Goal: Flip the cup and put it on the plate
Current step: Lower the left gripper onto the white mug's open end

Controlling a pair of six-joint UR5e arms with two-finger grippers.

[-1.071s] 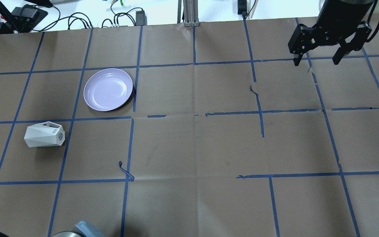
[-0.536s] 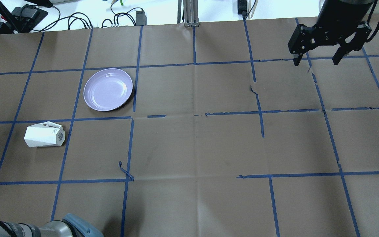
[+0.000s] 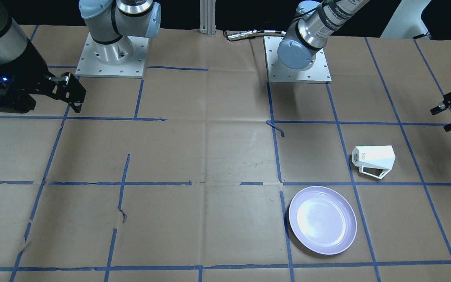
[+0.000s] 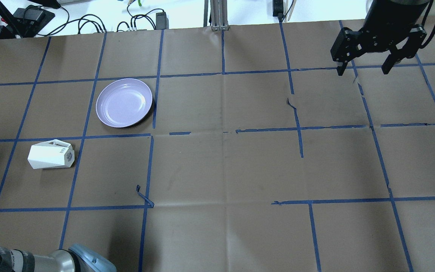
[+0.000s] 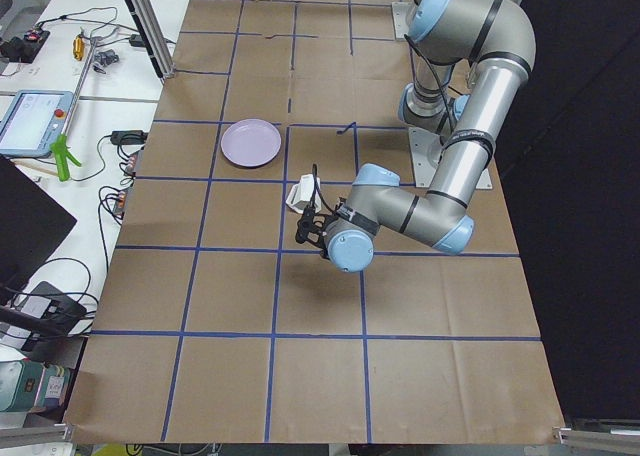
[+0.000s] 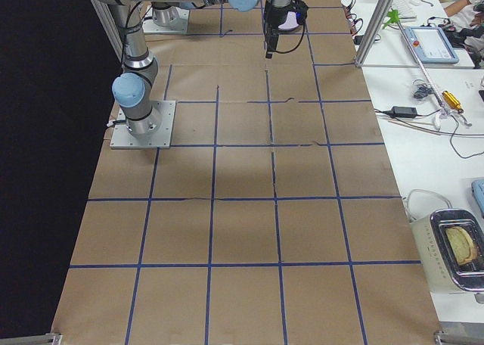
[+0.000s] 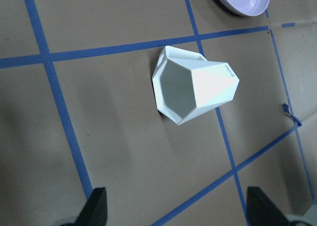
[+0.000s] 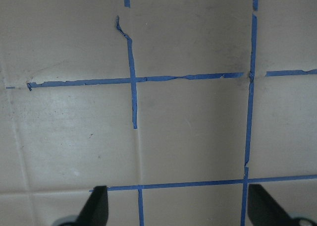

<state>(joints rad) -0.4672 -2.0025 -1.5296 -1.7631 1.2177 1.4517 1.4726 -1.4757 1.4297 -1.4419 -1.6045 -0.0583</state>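
Note:
The white faceted cup [image 4: 51, 154] lies on its side on the brown paper, mouth toward the table's left end and printed base toward the middle. It also shows in the front view [image 3: 373, 158] and the left wrist view [image 7: 193, 89], mouth toward the camera in the latter. The lavender plate [image 4: 124, 102] sits empty just beyond it, also in the front view [image 3: 322, 220]. My left gripper [image 3: 450, 111] is open and empty, hovering off to the cup's mouth side; its fingertips [image 7: 99, 203] frame the cup from a distance. My right gripper [image 4: 362, 71] is open and empty at the far right.
The table is brown paper with a blue tape grid; a loose tape curl [image 4: 144, 196] sticks up near the cup's square. My left arm's elbow [image 4: 85, 260] shows at the near left edge. Cables and boxes [image 4: 89, 22] lie beyond the far edge.
My left arm's elbow has come further into the overhead view at the bottom left. The cup, the plate and my right gripper have not moved.

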